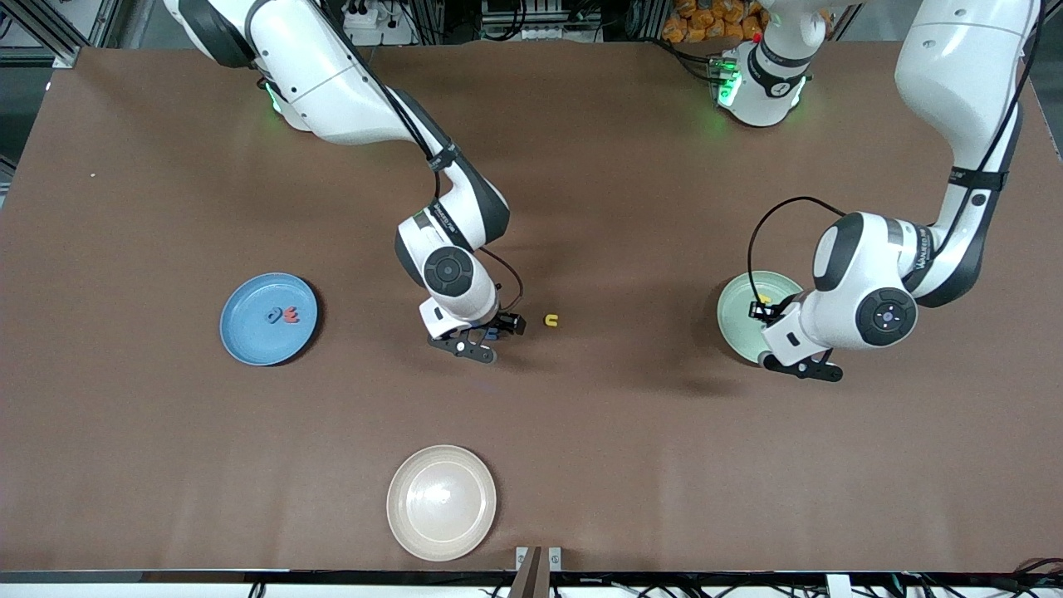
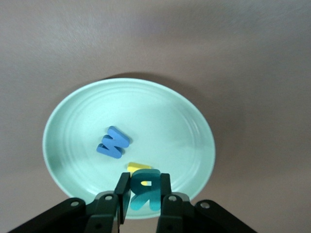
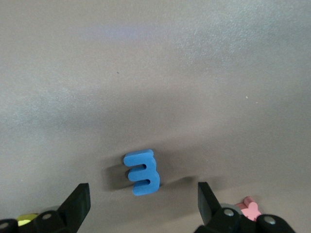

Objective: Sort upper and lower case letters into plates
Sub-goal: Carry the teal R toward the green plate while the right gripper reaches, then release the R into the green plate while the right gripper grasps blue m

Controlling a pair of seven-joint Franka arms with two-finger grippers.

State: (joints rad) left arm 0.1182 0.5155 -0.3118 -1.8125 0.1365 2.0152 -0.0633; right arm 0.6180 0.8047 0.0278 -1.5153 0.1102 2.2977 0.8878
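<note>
My left gripper (image 2: 145,194) hangs over the mint green plate (image 2: 160,116), shut on a teal letter R (image 2: 146,190). In that plate lie a blue W (image 2: 113,142) and a yellow letter (image 2: 137,167). My right gripper (image 3: 142,206) stands open low over the table's middle, its fingers on either side of a blue letter (image 3: 142,172) that lies on the cloth. A pink letter (image 3: 249,208) and a yellow letter (image 3: 26,219) lie just outside its fingers. The blue plate (image 1: 249,340) holds a blue letter (image 1: 274,315) and a red letter (image 1: 289,314).
A cream-beige plate (image 1: 441,502) sits near the table's front edge. A small yellow letter (image 1: 551,319) lies on the brown cloth beside the right gripper (image 1: 477,340). The left gripper (image 1: 781,332) covers part of the mint green plate (image 1: 735,311).
</note>
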